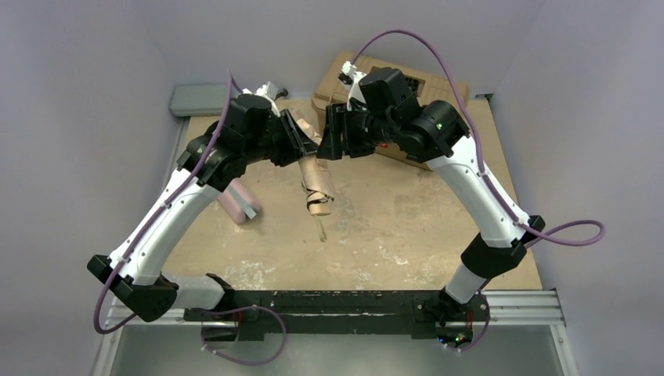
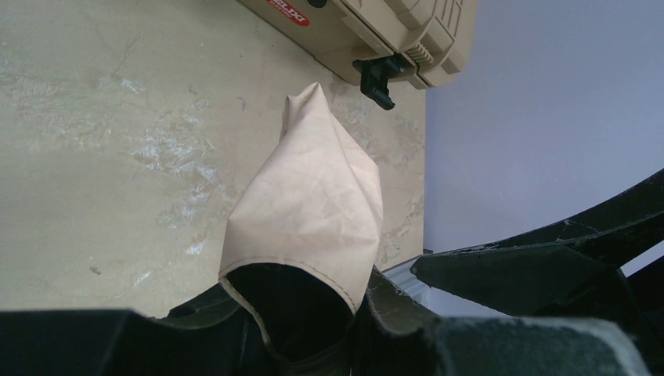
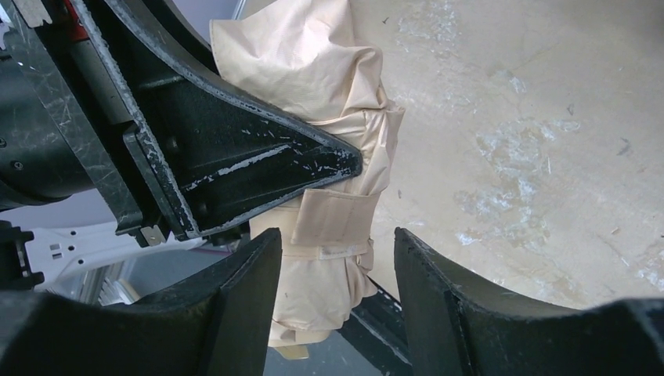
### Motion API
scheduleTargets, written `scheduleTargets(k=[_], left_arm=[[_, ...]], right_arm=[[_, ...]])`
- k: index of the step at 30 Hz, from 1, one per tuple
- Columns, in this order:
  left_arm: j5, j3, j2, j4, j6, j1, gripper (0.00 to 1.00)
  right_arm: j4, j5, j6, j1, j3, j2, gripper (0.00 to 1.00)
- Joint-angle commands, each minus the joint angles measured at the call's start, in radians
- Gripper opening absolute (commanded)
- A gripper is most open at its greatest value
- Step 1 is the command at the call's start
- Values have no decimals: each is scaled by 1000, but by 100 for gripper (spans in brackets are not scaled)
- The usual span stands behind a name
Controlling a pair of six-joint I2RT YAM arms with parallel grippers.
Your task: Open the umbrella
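Beige umbrella (image 3: 313, 70), strap (image 3: 333, 223) in right-wrist view

Setting: a robotics lab cell, not a home or shop.
Walls: plain lilac panels (image 1: 78, 78) standing close on three sides of the fingers.
Table: scuffed, scratched beige board (image 1: 407, 227) beneath the right fingers (image 3: 470, 313).
Mount: black rail on aluminium framing (image 1: 344, 301), well behind the fingers, carrying both arms.
Cabling: exposed purple cables (image 1: 399, 31) trailing back from the fingers.
Storage: tan hard plastic toolbox (image 1: 330, 78) just beyond the fingers.
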Motion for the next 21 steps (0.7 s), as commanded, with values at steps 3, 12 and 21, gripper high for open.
scheduleTargets(k=[3, 12, 21], left_arm=[[5, 59, -2, 93, -8, -10, 0], [32, 34, -10, 139, -4, -14, 0], [74, 13, -21, 197, 4, -16, 0]], right_arm=[[10, 4, 13, 22, -8, -11, 52], [2, 43, 3, 30, -55, -2, 45], [-3, 75, -6, 30, -65, 5, 34]])
